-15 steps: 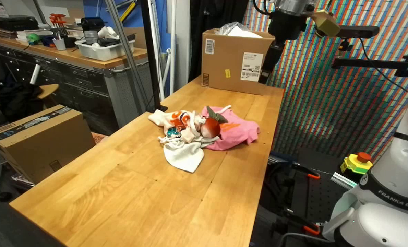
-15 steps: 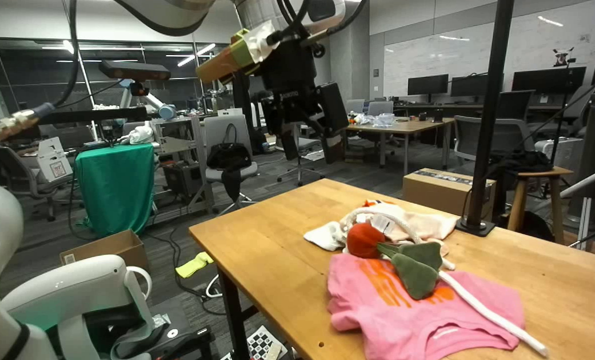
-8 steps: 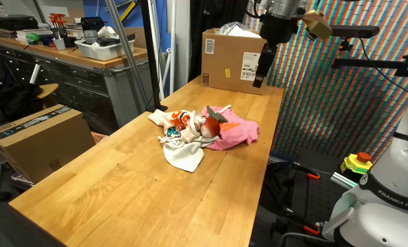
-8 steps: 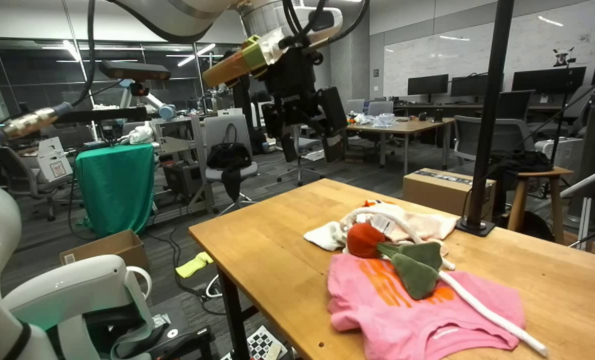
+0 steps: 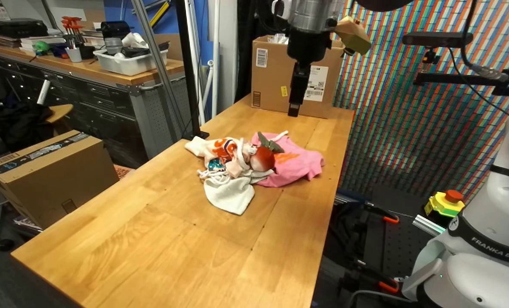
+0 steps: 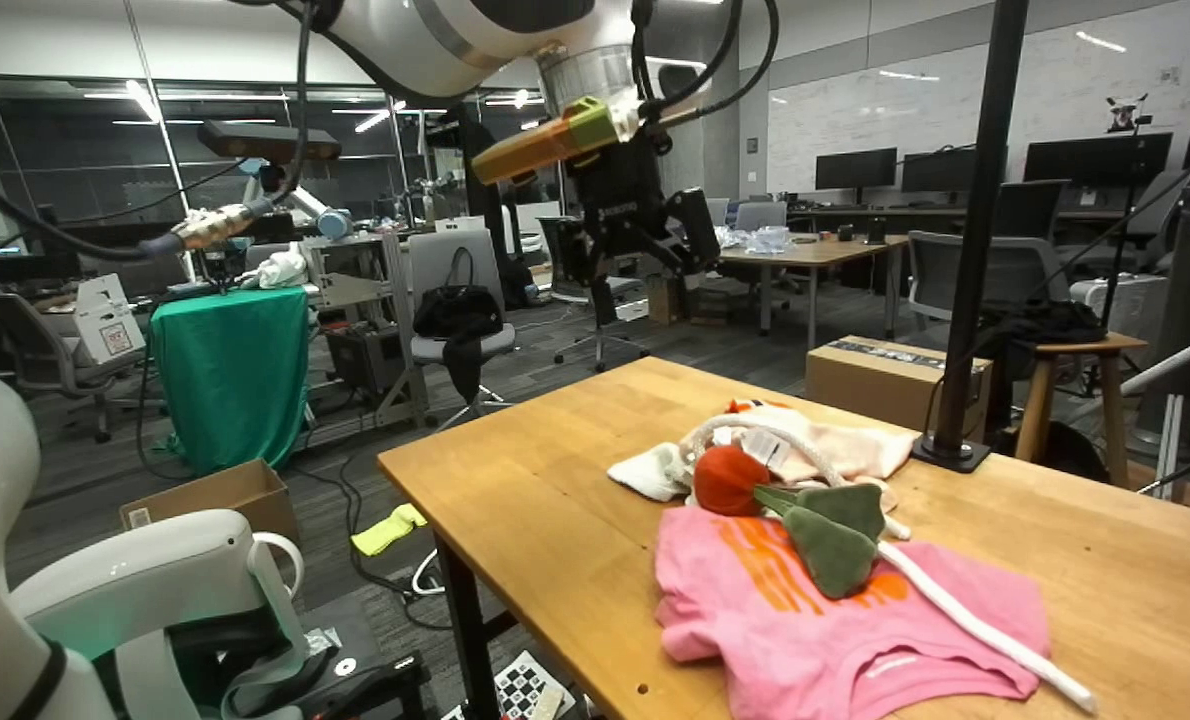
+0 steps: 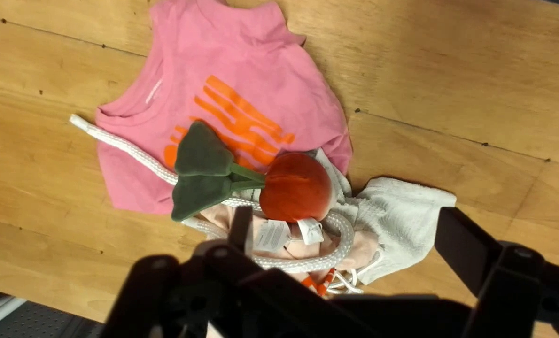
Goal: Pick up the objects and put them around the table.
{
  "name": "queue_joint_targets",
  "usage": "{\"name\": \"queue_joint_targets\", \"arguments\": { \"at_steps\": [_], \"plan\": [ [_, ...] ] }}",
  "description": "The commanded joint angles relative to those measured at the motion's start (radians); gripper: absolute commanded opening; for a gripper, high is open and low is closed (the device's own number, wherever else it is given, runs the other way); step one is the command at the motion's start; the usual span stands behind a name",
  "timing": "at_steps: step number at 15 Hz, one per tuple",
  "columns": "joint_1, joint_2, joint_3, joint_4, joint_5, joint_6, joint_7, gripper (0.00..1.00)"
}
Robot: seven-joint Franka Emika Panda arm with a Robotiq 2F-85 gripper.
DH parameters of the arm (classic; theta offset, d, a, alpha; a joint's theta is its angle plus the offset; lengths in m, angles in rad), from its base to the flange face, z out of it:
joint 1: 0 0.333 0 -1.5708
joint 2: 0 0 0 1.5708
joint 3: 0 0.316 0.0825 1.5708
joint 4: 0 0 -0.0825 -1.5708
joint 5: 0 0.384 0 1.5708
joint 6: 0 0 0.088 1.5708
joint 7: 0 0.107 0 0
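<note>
A pile of soft objects lies on the wooden table (image 5: 173,248). A pink shirt with orange print (image 7: 242,61) lies flat. A red plush radish with green leaves (image 7: 296,188) and a thick white rope-like tube (image 7: 120,143) lie across it. The peach cloth (image 5: 199,147) with orange-teal print lies beside it, partly under the tube. The white-grey cloth (image 7: 399,220) spreads out with a thin white cord (image 7: 350,282). My gripper (image 7: 347,226) is open and empty. In both exterior views the gripper (image 5: 294,111) (image 6: 652,300) hangs well above the table and the pile.
A large cardboard box (image 5: 276,77) stands on the table's far end behind the gripper. A black pole (image 6: 973,250) stands at the table edge near the peach cloth. A grey workbench (image 5: 152,119) and another cardboard box (image 5: 53,179) are beyond the table.
The gripper has moved over the table, left and slightly down in one exterior frame series, right in another, and has turned more upright. It stays open. The objects have not moved.
</note>
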Motion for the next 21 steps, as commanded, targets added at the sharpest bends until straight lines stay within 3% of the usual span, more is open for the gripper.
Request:
{"name": "queue_joint_targets", "arguments": {
  "at_steps": [1, 13, 21],
  "plan": [
    [0.014, 0.155, -0.017, 0.112, 0.005, 0.007, -0.065, 1.00],
    [-0.005, 0.452, -0.030, 0.201, 0.029, 0.072, -0.254, 1.00],
    [-0.033, 0.551, -0.024, 0.213, 0.054, 0.144, -0.322, 1.00]
  ]
}}
